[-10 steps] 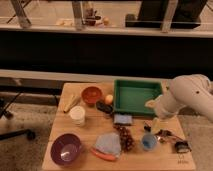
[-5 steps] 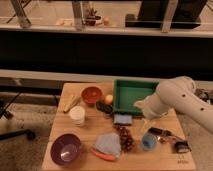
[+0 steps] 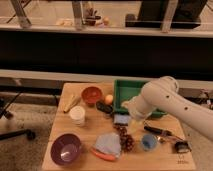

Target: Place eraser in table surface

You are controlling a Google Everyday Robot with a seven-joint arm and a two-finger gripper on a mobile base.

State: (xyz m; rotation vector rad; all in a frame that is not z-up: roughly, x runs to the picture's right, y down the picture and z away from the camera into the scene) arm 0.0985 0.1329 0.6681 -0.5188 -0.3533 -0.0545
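Beyond the blue-grey pad [image 3: 121, 119], the eraser [image 3: 104, 107], a small black round-ended block, lies flat on the surface [image 3: 62, 120], long axis slanting far-left to near-right; the pincer [image 3: 128, 106], spread wide and empty, hangs well above the table, off to the right of it.

the one white arm [image 3: 185, 109] comes in from the right edge, its long link rising leftwards to a thick rounded joint [image 3: 159, 92] that sits above and to the right of the fingers. from there the wrist bends down and left to the gripper [image 3: 127, 106], which hangs well above the table, fingers spread wide, mostly hidden by the arm's own bulk, nothing seen between them
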